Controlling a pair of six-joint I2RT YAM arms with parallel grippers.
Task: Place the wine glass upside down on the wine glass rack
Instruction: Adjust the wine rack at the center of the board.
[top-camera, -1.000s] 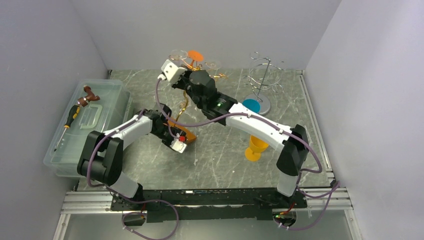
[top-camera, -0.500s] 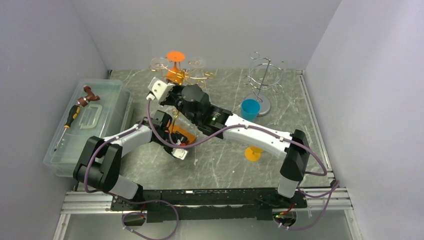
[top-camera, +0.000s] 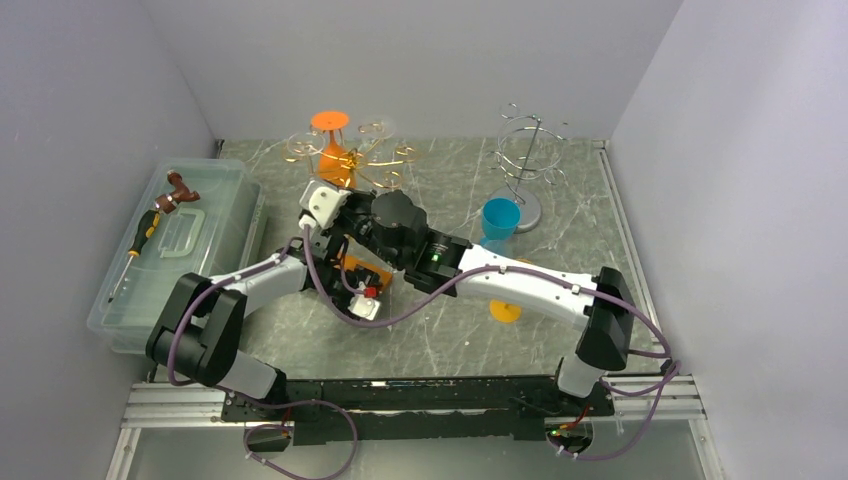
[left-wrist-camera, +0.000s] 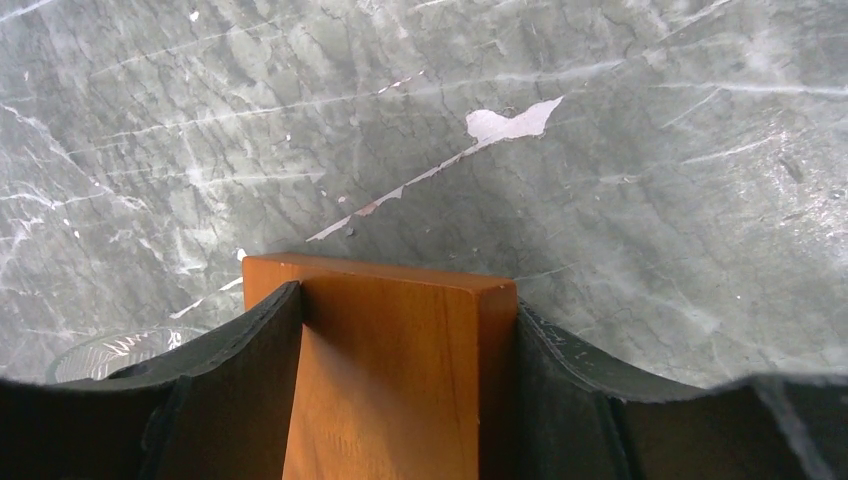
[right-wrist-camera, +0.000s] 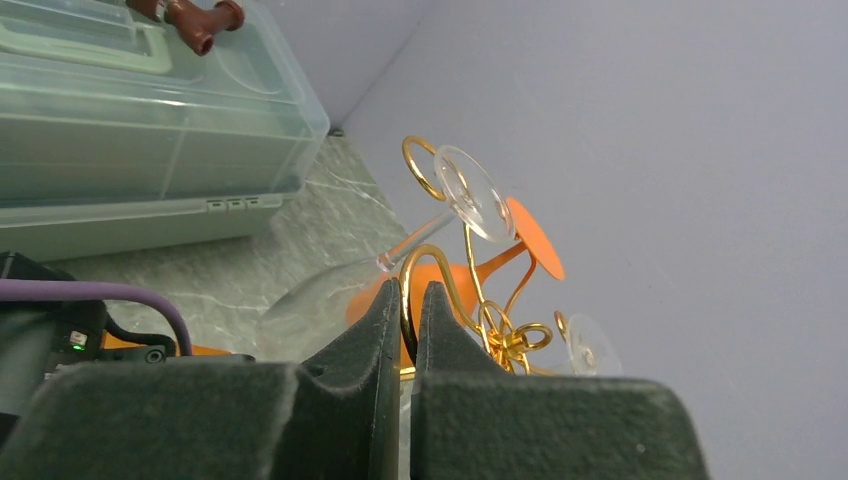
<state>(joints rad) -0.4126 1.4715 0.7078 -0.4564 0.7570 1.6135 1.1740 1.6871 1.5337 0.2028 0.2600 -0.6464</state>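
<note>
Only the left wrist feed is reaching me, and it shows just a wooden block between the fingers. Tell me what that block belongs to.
Observer: The block in the left gripper is the wooden base of the gold wine glass rack. Its wire arms spread out above the base in the top view.
Operator: Now report what the right gripper is doing.
Observer: The right gripper is shut on a gold wire loop at the rack's top, right beside an orange wine glass that hangs there upside down, foot uppermost.
</note>
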